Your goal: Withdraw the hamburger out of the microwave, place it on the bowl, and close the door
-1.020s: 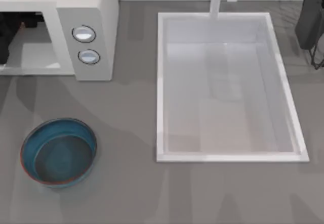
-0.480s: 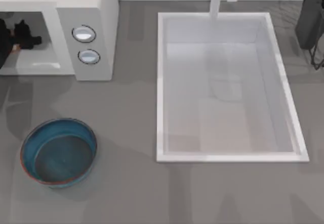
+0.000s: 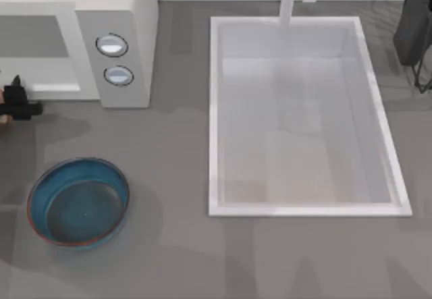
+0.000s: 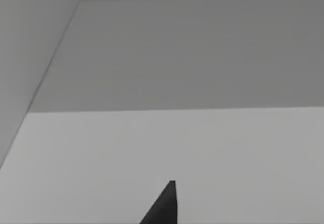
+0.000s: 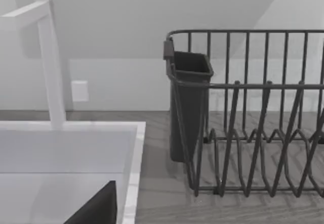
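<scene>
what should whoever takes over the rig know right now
Left gripper is at the table's left edge, just outside the microwave's open cavity. A tan bit beside it may be the hamburger.
Right gripper is parked by the sink.
Bowl, on the table's left side, is empty.
Left to do: set the hamburger on the bowl, close the door.
</scene>
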You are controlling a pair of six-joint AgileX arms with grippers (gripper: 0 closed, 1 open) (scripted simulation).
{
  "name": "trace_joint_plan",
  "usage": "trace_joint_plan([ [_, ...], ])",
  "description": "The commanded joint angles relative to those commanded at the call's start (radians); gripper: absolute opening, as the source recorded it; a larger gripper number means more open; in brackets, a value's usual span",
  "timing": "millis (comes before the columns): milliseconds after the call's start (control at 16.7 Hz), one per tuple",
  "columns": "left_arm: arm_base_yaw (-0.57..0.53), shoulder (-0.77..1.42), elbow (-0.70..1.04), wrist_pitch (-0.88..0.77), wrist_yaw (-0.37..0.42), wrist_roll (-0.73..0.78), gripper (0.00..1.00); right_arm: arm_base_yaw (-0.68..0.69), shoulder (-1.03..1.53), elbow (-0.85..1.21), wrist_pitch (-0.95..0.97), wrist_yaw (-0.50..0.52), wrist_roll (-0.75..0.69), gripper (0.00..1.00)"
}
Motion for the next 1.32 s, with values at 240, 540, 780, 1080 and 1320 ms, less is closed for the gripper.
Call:
trace_joint_plan([
  [240,0.006,-0.026,-0.047,0.036,0.005,0.002,0.0,0.0,0.0,0.0,0.0,0.0,0.0,1.0],
  [540,-0.001,-0.04,-0.041,0.018,0.002,0.003,0.0,0.0,0.0,0.0,0.0,0.0,0.0,1.0],
  [780,-0.001,-0.181,-0.036,-0.127,0.0,0.004,0.0,0.0,0.0,0.0,0.0,0.0,0.0,1.0],
  [1080,0.0,-0.386,-0.025,-0.348,-0.002,0.005,0.0,0.0,0.0,0.0,0.0,0.0,0.0,1.0],
  [1320,0.0,-0.416,-0.022,-0.378,-0.002,0.005,0.0,0.0,0.0,0.0,0.0,0.0,0.0,1.0],
])
